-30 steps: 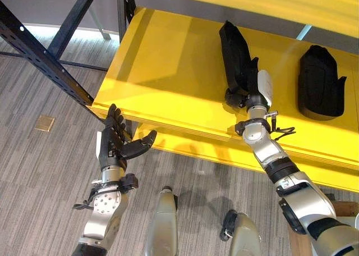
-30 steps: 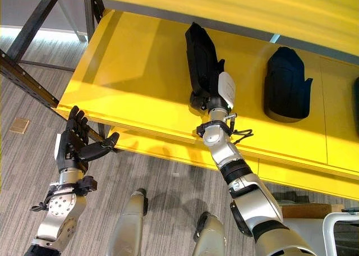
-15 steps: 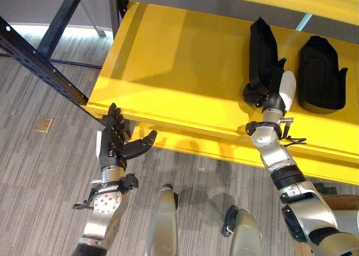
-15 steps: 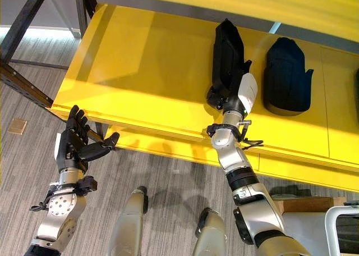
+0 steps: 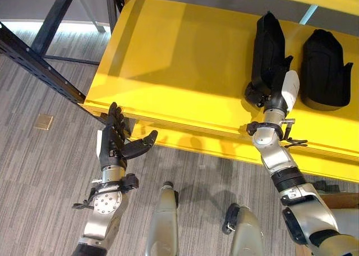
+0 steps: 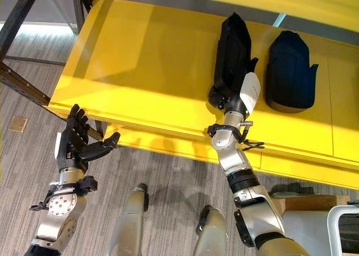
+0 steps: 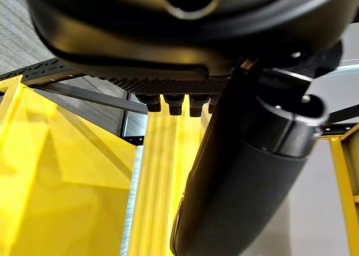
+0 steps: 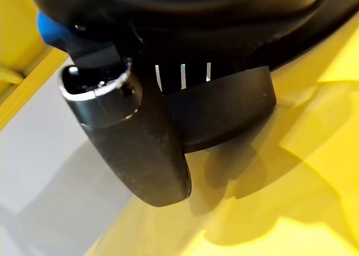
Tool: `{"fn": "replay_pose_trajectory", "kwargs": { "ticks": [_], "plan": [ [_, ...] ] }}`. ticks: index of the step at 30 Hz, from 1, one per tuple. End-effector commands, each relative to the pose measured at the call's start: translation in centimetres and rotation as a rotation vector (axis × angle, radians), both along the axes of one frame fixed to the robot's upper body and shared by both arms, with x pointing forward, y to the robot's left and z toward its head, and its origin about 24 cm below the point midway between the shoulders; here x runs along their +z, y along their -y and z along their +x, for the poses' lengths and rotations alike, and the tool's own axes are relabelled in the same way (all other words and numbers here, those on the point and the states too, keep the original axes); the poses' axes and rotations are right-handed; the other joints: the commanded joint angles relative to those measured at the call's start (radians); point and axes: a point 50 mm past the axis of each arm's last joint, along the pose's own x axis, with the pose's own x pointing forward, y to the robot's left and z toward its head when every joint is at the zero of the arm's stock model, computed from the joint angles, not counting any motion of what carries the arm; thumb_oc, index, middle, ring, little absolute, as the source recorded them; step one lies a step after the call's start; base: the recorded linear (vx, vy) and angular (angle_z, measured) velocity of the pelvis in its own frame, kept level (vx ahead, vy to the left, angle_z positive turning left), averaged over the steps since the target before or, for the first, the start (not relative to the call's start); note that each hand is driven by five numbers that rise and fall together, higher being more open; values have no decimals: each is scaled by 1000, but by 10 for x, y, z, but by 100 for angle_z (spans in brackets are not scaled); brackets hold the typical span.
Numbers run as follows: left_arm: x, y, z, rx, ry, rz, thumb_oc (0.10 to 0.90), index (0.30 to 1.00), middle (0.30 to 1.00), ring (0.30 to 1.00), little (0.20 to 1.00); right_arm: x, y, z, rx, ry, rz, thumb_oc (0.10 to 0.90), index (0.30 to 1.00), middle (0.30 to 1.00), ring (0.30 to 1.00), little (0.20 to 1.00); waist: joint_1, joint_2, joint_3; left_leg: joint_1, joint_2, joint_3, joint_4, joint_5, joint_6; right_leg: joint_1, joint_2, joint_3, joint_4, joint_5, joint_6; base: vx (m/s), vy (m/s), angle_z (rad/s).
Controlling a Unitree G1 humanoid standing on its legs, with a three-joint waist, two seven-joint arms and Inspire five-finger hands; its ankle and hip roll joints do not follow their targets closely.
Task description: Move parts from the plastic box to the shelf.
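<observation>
A long black part [image 5: 267,40] lies on the yellow shelf [image 5: 168,59], pointing toward the back. My right hand [image 5: 280,93] is on the part's near end; in the right wrist view the thumb [image 8: 140,144] and the fingers behind it curl round the black part [image 8: 230,107]. A second, broader black part [image 5: 325,68] lies just to the right, a small gap away. My left hand [image 5: 115,141] hangs open and holds nothing, below the shelf's front left corner.
Black rack posts [image 5: 39,48] slant across the left, over grey carpet with a brass floor plate [image 5: 44,121]. The shelf's left half is bare. A white box rim [image 6: 343,228] and a brown board [image 6: 303,202] sit at the lower right.
My right hand has carried the long black part to the right along the shelf, closer to the second part. The camera has shifted a little. The left hand is still.
</observation>
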Motion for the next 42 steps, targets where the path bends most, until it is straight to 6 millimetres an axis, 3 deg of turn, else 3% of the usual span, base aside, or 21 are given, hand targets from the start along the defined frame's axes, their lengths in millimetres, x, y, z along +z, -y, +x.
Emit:
{"fn": "replay_pose_trajectory", "kwargs": {
  "ticks": [1,33,42],
  "plan": [
    [53,3,-4,-20,291,51,900,1000,1000,1000,1000,68,-1,-7,1,319,-58,400,300,300,300,300,1,13,-72,52,71,16,2,-44,28,22,22,37,20,48,-36,0,0,0],
    [56,3,-4,-33,304,53,900,1000,1000,1000,1000,85,-52,-5,200,336,-258,400,300,300,300,300,38,-11,-55,30,60,-4,15,-46,33,26,21,23,18,50,-35,0,0,0],
    [53,1,-5,-26,293,52,900,1000,1000,1000,1000,80,-43,5,150,281,-243,400,300,300,300,300,41,-13,-59,32,61,-7,7,-43,30,29,24,25,12,54,-33,2,0,1]
  ]
}}
